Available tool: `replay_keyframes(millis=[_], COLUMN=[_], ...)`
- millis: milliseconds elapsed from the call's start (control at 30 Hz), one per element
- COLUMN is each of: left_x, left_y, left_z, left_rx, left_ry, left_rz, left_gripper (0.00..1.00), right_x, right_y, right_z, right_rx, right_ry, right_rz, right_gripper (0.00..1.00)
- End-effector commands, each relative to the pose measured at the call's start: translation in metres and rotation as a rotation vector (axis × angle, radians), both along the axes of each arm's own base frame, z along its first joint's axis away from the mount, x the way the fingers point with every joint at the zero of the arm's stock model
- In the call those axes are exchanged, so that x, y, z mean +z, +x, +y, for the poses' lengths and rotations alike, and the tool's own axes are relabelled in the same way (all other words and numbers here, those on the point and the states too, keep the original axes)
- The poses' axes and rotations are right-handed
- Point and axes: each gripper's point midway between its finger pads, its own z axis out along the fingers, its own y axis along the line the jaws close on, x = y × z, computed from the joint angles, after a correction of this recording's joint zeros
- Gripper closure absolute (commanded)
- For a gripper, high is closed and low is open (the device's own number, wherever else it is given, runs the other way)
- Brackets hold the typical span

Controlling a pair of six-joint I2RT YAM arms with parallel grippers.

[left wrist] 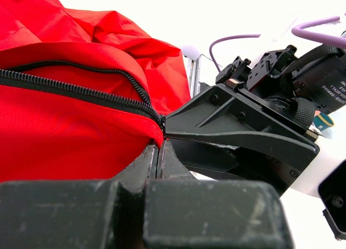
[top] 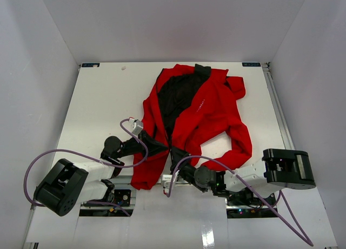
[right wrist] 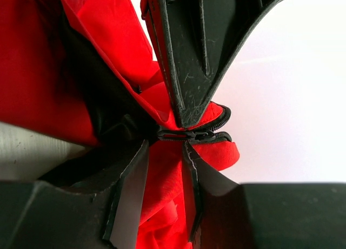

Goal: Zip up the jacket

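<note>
The red jacket [top: 216,113] lies open on the white table, its black lining [top: 175,94] showing. Both grippers meet at the lower end of its zipper. My left gripper [top: 164,146] is shut on the red fabric right at the zipper's end; in the left wrist view [left wrist: 158,150] the black zipper teeth [left wrist: 81,89] run left from the fingertips. My right gripper [top: 174,153] comes from the opposite side. In the right wrist view [right wrist: 165,146] its fingers are still part open around bunched red fabric just below the zipper slider [right wrist: 186,134].
Purple cables [top: 48,154] loop from both arms over the near table. The arm bases [top: 62,187] sit at the near edge. White walls enclose the table on three sides. The jacket's right sleeve [top: 240,143] curls toward the right arm.
</note>
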Motion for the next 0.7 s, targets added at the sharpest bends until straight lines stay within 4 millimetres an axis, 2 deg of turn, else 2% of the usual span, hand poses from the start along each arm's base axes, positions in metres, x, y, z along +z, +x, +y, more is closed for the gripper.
replay_keyframes(millis=[0, 167, 400, 500, 667], left_x=[0.005, 0.006, 0.005, 0.006, 0.005], left_y=[-0.007, -0.007, -0.007, -0.007, -0.007], left_z=[0.000, 0.000, 0.000, 0.000, 0.000], left_rx=[-0.033, -0.035, -0.039, -0.039, -0.037], left_ry=[-0.011, -0.013, -0.012, -0.013, -0.012], left_rz=[-0.032, -0.031, -0.027, -0.029, -0.028], left_gripper=[1.00, 1.00, 1.00, 1.00, 1.00], right_x=[0.031, 0.041, 0.045, 0.049, 0.057], right_y=[0.002, 0.006, 0.008, 0.009, 0.008], right_z=[0.005, 0.004, -0.001, -0.001, -0.002], right_rx=[-0.018, -0.044, -0.062, -0.069, -0.062], right_ry=[0.119, 0.153, 0.191, 0.211, 0.250], right_rz=[-0.044, -0.076, -0.081, -0.085, -0.067], right_gripper=[0.65, 0.67, 0.66, 0.68, 0.81])
